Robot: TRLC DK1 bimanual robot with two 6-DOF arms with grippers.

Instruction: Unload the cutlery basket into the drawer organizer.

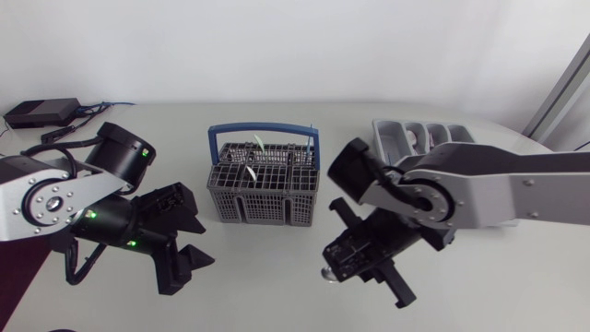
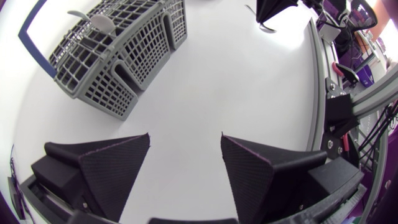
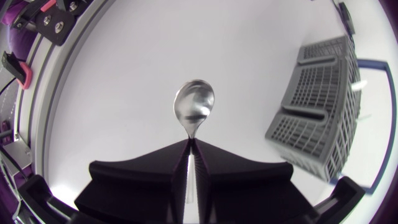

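The white table (image 1: 277,295) fills most of the head view. The right arm (image 1: 502,184) comes in from the right edge of the frame and crosses the centre right. It covers the near side and right end of the grey drawer organizer (image 1: 406,136) at the upper right. Only a few of the organizer's compartments show, and the pale pieces in them are too small to identify. The left arm (image 1: 55,198) sits at the left of the frame, bent down toward the lower left.

The grey cutlery basket (image 1: 263,198) stands at the centre of the frame between the two arms, its blue handle (image 1: 264,132) upright. Some pale cutlery stands in its compartments. The left wrist view shows one rounded pale piece (image 2: 99,23) poking above the mesh, but what the other pieces are cannot be made out.

The left gripper (image 2: 185,140) hangs over bare table to the lower left of the basket. Its fingers are spread wide and hold nothing.

The right gripper (image 3: 191,142) is to the lower right of the basket, clear of it. Its fingers are pressed together on the neck of a metal spoon (image 3: 194,107). The spoon's bowl sticks out ahead of the fingertips, and its handle is hidden between the fingers.

A black box (image 1: 39,112) with cables lies at the upper left of the frame.
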